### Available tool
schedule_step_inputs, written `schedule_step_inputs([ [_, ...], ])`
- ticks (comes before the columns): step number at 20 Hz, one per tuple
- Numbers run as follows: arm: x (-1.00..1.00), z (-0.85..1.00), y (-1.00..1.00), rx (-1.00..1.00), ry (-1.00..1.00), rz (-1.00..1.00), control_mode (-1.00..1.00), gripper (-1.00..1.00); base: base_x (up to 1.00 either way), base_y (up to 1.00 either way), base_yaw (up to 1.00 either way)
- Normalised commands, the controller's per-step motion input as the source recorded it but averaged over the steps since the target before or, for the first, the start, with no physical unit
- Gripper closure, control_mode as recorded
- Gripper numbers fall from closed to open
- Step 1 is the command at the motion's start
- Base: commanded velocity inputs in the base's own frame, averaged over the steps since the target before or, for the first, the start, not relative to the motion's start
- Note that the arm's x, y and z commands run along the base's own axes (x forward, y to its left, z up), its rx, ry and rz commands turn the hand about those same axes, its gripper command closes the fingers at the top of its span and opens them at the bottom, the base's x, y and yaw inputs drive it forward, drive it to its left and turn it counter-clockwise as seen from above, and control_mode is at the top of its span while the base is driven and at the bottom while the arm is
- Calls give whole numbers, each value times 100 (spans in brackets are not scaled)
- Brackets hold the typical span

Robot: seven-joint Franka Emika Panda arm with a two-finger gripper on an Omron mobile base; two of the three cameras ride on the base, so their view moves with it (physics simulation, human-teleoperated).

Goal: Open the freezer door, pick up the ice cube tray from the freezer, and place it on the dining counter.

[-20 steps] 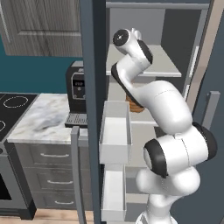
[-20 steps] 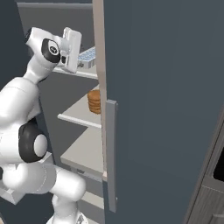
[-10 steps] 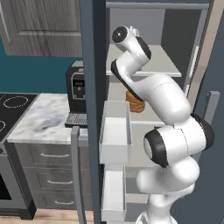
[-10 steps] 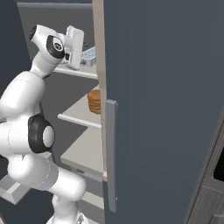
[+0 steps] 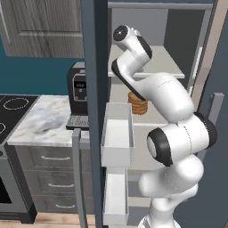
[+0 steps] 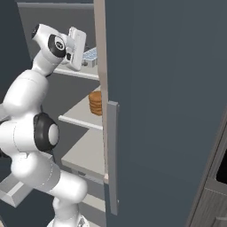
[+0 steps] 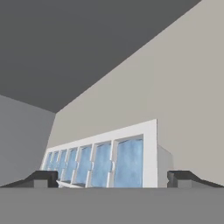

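Note:
The freezer door [image 5: 94,89] stands swung open, edge-on, with white bins [image 5: 116,133] on its inner side. Inside the freezer [image 5: 160,67], the white and pale-blue ice cube tray [image 6: 91,55] lies on the upper shelf. My arm reaches up into that compartment. My gripper [image 6: 83,52] is level with the tray and right at its near end. In the hand view the ice cube tray [image 7: 109,159] sits between my two dark fingertips [image 7: 43,178], and my gripper [image 7: 113,178] is open around it without pinching it. The dining counter is out of view.
A stack of round brown discs [image 5: 137,103] sits on the shelf below the tray. The plain matching door [image 6: 155,111] with its grey handle [image 6: 111,155] stands close on the right. A marble counter [image 5: 40,120] with a black coffee machine [image 5: 78,95] lies left of the open door.
The hand has crept a little further toward the ice cube tray while the elbow swung upward. The jaws have stayed wide apart.

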Motion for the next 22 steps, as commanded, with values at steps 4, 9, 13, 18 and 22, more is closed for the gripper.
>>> schedule_step_inputs([
  [4,3,-5,0,0,0,0,-100,-100,0,0,0],
  [9,10,-10,0,0,0,0,-100,-100,0,0,0],
  [13,11,-2,0,0,0,0,-100,-100,0,0,0],
  [18,6,0,0,0,0,0,-100,-100,0,0,0],
  [22,0,0,0,0,0,0,-100,-100,0,0,0],
])
